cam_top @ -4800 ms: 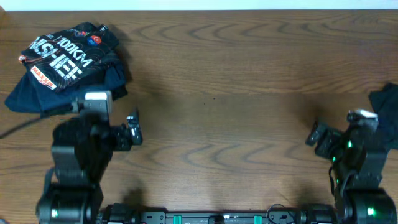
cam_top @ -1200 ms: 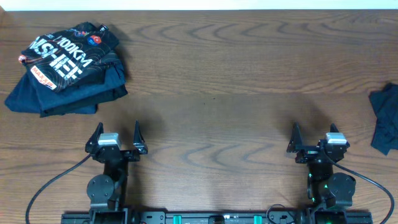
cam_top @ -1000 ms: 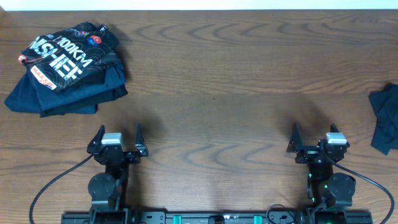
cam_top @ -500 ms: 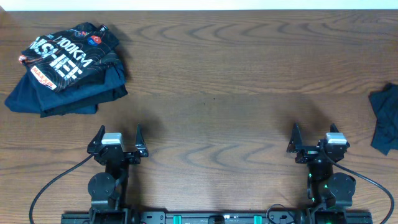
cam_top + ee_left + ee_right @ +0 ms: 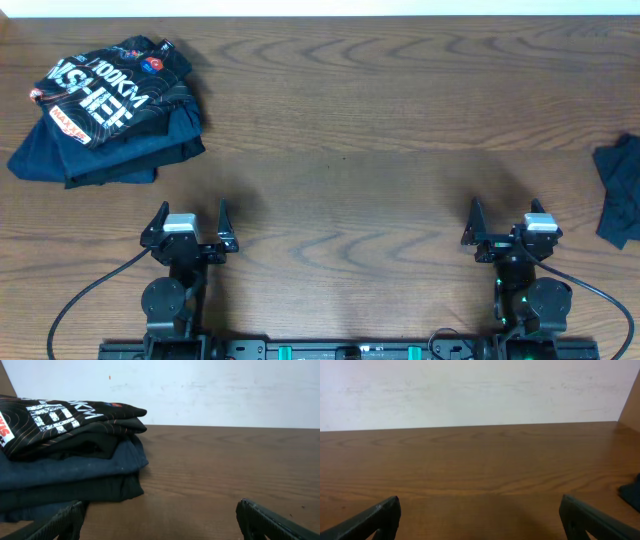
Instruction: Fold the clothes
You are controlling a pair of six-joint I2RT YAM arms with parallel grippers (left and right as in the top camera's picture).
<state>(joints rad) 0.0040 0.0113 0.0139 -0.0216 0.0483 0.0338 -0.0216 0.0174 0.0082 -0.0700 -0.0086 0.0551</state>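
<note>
on the black t-shirt [image 5: 150, 92] at ten o'clock in the overhead view, white print [image 5: 95, 95] reads "100km" next to bigger letters ending "sher", their start lost in a fold; its small coloured logos [image 5: 66, 122] are too small to read

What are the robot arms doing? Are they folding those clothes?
Right now neither arm is touching anything. The left pincer and the right pincer are both open and empty, held above the near side of the table. A pile of dark clothes sits at the far left, with a black T-shirt with white lettering on top. Another dark garment lies at the right edge and looks rumpled, not folded.
</note>
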